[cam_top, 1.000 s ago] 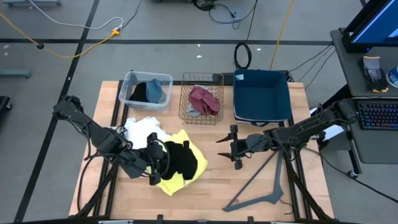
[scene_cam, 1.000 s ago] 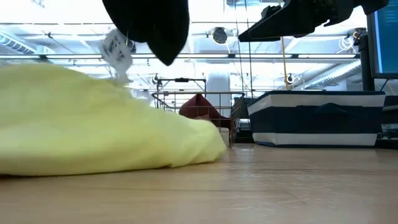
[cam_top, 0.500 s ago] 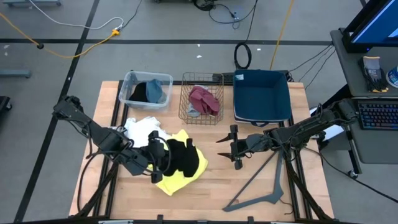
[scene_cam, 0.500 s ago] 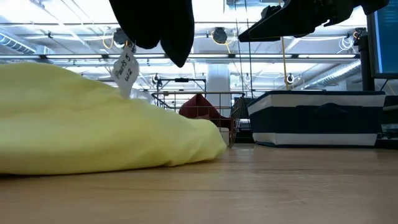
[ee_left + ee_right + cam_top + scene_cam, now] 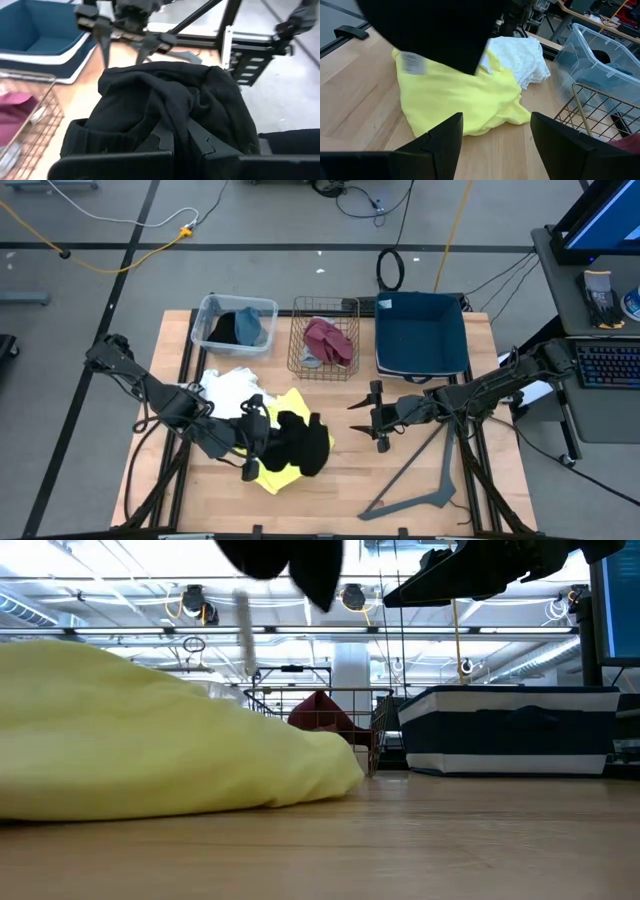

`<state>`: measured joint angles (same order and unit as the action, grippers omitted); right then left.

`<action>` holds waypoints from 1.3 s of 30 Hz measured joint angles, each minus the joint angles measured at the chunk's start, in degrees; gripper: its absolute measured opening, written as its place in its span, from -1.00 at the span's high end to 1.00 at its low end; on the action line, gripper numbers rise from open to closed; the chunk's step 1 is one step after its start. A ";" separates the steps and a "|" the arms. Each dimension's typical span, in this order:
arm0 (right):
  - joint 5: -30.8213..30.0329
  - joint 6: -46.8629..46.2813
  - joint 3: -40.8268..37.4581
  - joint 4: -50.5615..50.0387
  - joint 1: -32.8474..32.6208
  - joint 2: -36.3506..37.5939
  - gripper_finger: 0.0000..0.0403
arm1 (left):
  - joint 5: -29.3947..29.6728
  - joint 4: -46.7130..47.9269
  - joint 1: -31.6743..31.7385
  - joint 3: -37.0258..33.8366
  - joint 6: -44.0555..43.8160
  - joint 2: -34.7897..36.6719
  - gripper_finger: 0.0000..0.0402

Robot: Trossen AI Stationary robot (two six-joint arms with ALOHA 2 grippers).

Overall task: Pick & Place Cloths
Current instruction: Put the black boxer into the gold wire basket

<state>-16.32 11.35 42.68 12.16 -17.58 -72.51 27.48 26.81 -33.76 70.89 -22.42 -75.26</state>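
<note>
My left gripper point(image 5: 262, 442) is shut on a black cloth point(image 5: 298, 447) that hangs above a yellow cloth point(image 5: 283, 470) lying flat on the table; in the low view only the black cloth's lower end point(image 5: 300, 558) shows, above the yellow cloth point(image 5: 150, 740). A white cloth point(image 5: 228, 389) lies beside the yellow one. A maroon cloth point(image 5: 329, 340) sits in the wire basket. Black and blue-grey cloths point(image 5: 243, 326) lie in the clear bin. My right gripper point(image 5: 368, 418) hovers open above the table's right half; in its wrist view its fingers point(image 5: 450, 135) point toward the yellow cloth point(image 5: 455, 97). My left gripper pinches a bunched fold of the black cloth point(image 5: 172, 112) between its two fingers point(image 5: 162, 137). The cloth is lifted clear of the table and drapes slack forward past the fingertips, with a white tag point(image 5: 411, 62) dangling below it.
A dark blue fabric bin point(image 5: 420, 335) stands at the far right of the table, the wire basket point(image 5: 325, 338) in the far middle, the clear plastic bin point(image 5: 235, 325) at the far left. Bare wood lies along the near edge point(image 5: 400, 480).
My left gripper has risen, shifting a little toward the table's right, carrying the black cloth with it. The cloth has lifted higher off the yellow cloth, its lower end now near the top of the low view, and its white tag has swung.
</note>
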 joint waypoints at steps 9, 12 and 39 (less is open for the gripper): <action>-0.02 0.00 0.00 0.00 0.01 0.00 -0.13 | -3.44 -4.60 0.45 0.09 1.74 -1.70 0.99; -0.02 0.15 0.00 0.00 0.02 0.00 -0.13 | -4.32 -4.89 0.73 0.07 1.91 -3.11 0.99; 0.16 -14.57 0.02 15.64 -0.02 -0.07 -0.12 | -15.51 -10.29 16.66 0.02 10.38 -9.97 1.00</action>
<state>-16.16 -3.22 42.70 27.81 -17.61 -72.58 11.97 16.53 -17.10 70.91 -12.04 -85.23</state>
